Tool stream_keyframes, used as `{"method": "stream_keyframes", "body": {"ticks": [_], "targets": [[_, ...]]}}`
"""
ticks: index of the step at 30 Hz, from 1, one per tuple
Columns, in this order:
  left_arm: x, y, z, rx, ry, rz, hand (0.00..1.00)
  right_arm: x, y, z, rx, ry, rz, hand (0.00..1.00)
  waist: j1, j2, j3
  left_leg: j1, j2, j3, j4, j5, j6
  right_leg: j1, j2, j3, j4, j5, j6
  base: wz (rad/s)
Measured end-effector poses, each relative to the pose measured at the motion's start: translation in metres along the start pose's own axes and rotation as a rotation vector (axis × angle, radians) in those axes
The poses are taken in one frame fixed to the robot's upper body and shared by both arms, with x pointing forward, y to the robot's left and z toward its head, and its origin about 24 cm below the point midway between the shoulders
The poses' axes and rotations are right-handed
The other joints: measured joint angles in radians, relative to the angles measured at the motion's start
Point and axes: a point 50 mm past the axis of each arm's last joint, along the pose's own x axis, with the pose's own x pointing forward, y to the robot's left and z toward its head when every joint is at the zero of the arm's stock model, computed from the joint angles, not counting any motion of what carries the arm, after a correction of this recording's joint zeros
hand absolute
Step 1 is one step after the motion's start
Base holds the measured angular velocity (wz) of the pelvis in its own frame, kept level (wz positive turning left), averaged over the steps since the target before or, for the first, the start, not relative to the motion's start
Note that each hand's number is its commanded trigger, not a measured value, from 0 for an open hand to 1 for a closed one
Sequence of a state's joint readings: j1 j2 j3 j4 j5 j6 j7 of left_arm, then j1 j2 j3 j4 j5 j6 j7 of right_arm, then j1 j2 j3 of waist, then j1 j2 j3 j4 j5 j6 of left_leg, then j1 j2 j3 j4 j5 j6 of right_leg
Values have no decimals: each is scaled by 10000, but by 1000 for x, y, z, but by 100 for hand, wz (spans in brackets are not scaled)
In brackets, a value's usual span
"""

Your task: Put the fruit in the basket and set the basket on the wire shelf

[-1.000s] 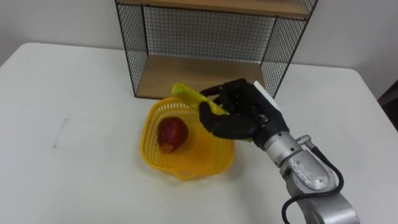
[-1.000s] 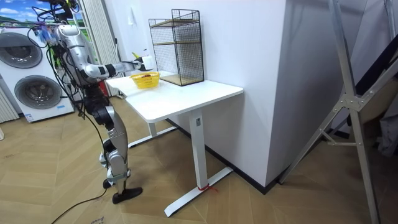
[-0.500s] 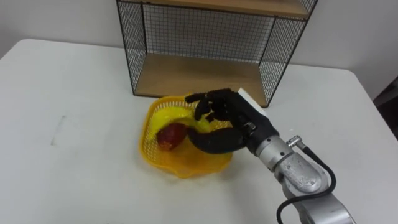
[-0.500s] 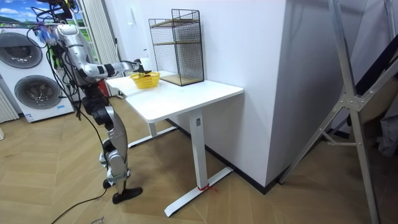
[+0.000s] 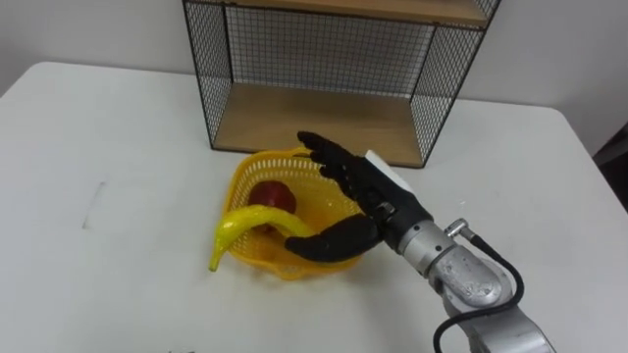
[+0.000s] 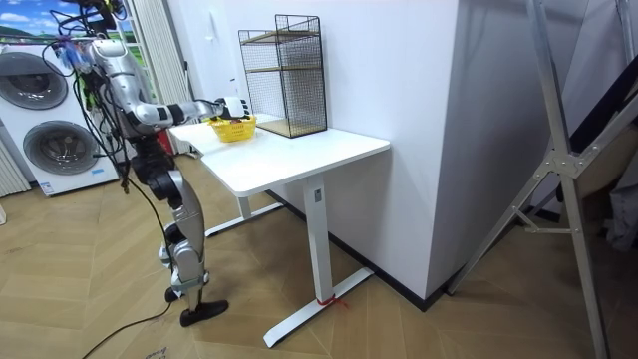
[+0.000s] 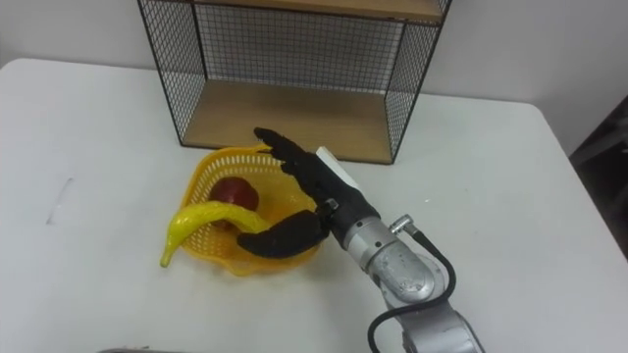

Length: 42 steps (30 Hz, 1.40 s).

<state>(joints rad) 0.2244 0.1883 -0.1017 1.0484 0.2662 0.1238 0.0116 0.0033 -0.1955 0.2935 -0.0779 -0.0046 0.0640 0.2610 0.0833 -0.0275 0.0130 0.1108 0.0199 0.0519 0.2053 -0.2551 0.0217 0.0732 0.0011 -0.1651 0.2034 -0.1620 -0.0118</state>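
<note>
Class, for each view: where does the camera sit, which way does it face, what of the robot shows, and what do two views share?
Left eye view: on the robot's head, looking down at the table, yellow basket and wire shelf; its right hand and forearm show.
Right eye view: same head, slightly aside, same downward look, same hand.
Room view: standing off in the room, facing the table's side; the whole robot shows at the room view's left.
Shared: both eye views show a banana across the basket's rim.

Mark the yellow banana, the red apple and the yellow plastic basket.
yellow banana (image 5: 257, 220): left eye view, middle of its curved body.
red apple (image 5: 275, 194): left eye view, its upper side.
yellow plastic basket (image 5: 235, 186): left eye view, left rim.
</note>
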Motion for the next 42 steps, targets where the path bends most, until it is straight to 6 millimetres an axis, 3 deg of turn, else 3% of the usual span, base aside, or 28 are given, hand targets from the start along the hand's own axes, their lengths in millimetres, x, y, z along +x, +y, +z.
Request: {"method": "stream_keyframes", "body": {"ticks": [10, 14, 19, 24, 28, 32, 37, 42], "targets": [[-1, 0, -2, -59, -41, 278, 0, -2, 0, -2, 44, 73, -3, 0, 12, 114, -60, 28, 1, 3, 1, 0, 1, 25, 1, 11, 2, 0, 0, 0], [-2, -2, -8, -968, 91, 336, 0, -6, 1, -7, 188, 267, -217, 0, 23, 157, -99, 140, 6, -4, 3, 0, 1, 134, -3, -5, 0, -1, 1, 0], [-4, -2, -26, -3264, 668, 697, 0, -13, -4, -16, 505, 570, -923, 0, 64, 212, -94, 316, -2, -11, 6, 0, 1, 318, -9, -1, 2, -1, 1, 0], [-9, 7, -58, -6861, 1754, 1775, 0, -25, -29, -20, 1978, 381, -2447, 0, 40, 253, -105, 294, -21, -55, 69, 4, 3, 398, -51, -3, -132, -1, -1, 2], [-14, 14, -76, -8701, 2365, 2854, 0, -34, -47, -21, 2313, 350, -3669, 0, 104, 314, -114, 158, -17, -97, 107, 13, 20, 300, -103, -15, -157, -1, 1, 4], [-19, 19, -90, -10614, 2983, 4034, 0, -41, -51, -26, 3355, 310, -4265, 0, 95, 498, -188, 182, -60, -93, 28, 13, 20, 297, -59, -5, -173, -2, 5, 0], [-23, 40, -84, -11923, 2614, 5565, 0, -50, -63, -29, 4314, 203, -5335, 0, 69, 721, -182, 240, -66, -183, -30, 19, 25, 365, -71, -72, -171, -14, 24, 5], [-35, 81, -61, -12778, 1455, 7981, 0, -64, -72, -36, 4920, 341, -6199, 0, 315, 779, -189, 340, -72, -154, -85, 20, 25, 401, -70, -27, -151, -20, 30, -3]]}}
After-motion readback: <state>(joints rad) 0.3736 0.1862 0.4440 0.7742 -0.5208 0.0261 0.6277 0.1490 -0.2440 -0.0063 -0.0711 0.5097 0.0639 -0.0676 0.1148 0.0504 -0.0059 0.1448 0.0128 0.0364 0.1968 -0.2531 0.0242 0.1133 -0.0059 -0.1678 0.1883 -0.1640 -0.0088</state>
